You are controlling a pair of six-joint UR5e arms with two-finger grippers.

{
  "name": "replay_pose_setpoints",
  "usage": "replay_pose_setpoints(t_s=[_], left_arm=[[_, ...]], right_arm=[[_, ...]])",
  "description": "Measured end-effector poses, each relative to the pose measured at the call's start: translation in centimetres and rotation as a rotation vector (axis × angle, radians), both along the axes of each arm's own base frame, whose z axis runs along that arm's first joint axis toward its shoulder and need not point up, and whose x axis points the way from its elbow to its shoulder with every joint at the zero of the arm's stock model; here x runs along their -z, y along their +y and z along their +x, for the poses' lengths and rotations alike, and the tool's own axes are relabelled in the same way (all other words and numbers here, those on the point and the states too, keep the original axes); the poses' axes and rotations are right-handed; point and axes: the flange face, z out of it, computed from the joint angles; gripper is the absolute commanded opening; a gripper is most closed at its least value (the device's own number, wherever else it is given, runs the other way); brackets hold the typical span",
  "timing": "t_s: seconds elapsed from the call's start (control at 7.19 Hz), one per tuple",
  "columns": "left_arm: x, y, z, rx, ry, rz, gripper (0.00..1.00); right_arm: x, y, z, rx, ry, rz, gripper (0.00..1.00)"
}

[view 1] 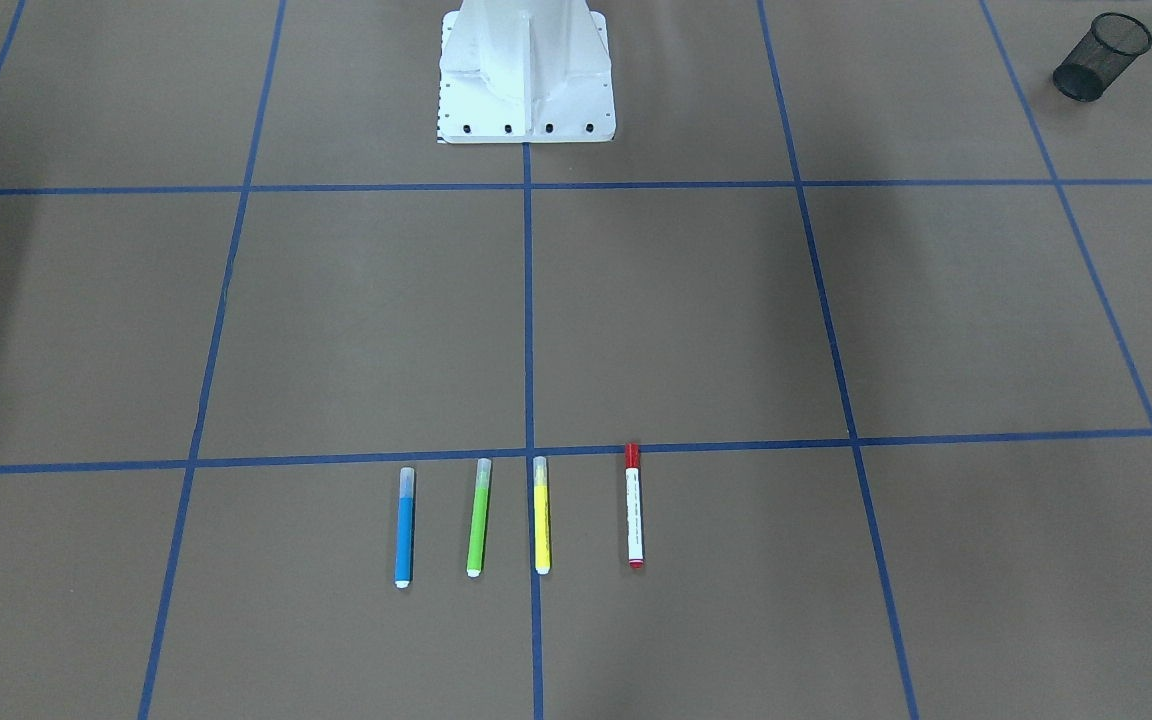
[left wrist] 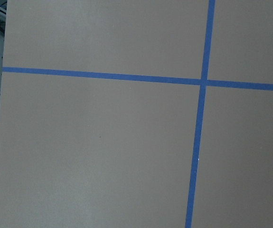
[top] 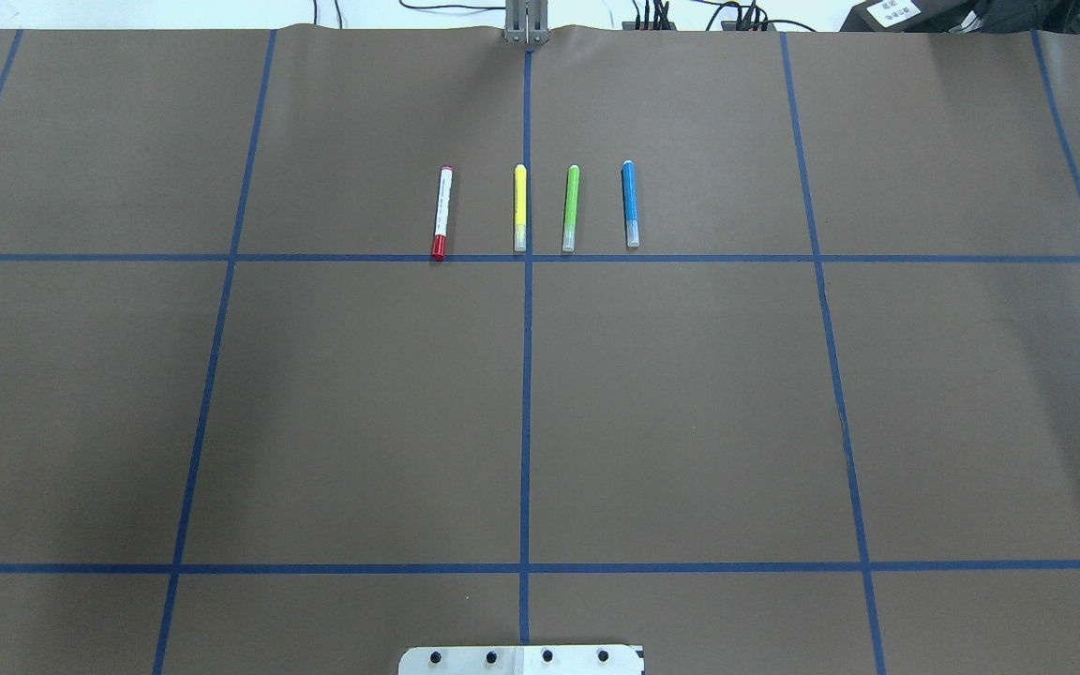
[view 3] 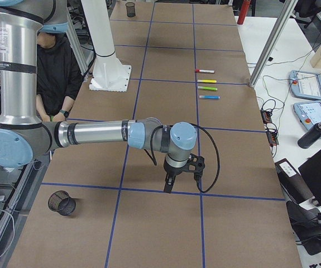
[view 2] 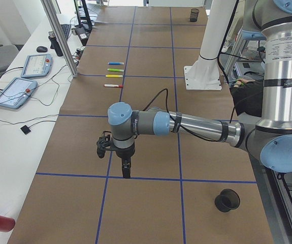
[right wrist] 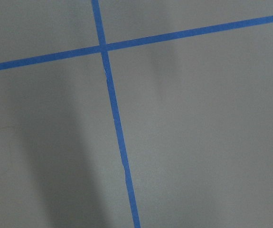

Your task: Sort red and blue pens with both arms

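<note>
Four markers lie side by side in a row on the brown table. The red pen (view 1: 633,505) (top: 442,213) has a white barrel and a red cap. The blue pen (view 1: 403,525) (top: 630,203) lies at the row's other end. My left gripper (view 2: 126,173) points down over the table's left end, far from the pens; I cannot tell whether it is open or shut. My right gripper (view 3: 168,188) hangs likewise over the right end, and I cannot tell its state either. Both wrist views show bare paper and blue tape.
A green marker (view 1: 477,517) and a yellow marker (view 1: 541,515) lie between the two pens. A black mesh cup (view 1: 1101,57) (view 2: 227,200) lies on the robot's left, another cup (view 3: 61,202) on its right. The white pedestal (view 1: 526,80) stands at the robot's side. A person (view 3: 57,72) sits behind it.
</note>
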Motion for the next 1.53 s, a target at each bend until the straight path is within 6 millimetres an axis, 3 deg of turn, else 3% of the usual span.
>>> replay_pose_setpoints(t_s=[0.42,0.7,0.83,1.25,1.53], left_arm=[[2.5,-1.3,0.8,-0.004,0.089,0.053,1.00],[5.9,-4.0,2.1,-0.024,0.110,0.126,1.00],[8.1,-6.0,3.7,-0.052,0.112,0.160,1.00],[15.7,-11.8,10.7,-0.164,0.128,0.250,1.00],[21.6,-14.8,17.0,-0.252,0.136,0.263,1.00]], right_arm=[[0.6,-0.7,-0.1,-0.001,0.000,0.080,1.00],[0.8,-1.8,-1.6,0.029,-0.003,0.188,1.00],[1.4,-2.7,-3.0,0.048,-0.006,0.241,1.00],[6.3,-7.1,-8.2,0.099,-0.023,0.316,1.00],[8.5,-7.9,-9.5,0.086,-0.058,0.317,1.00]])
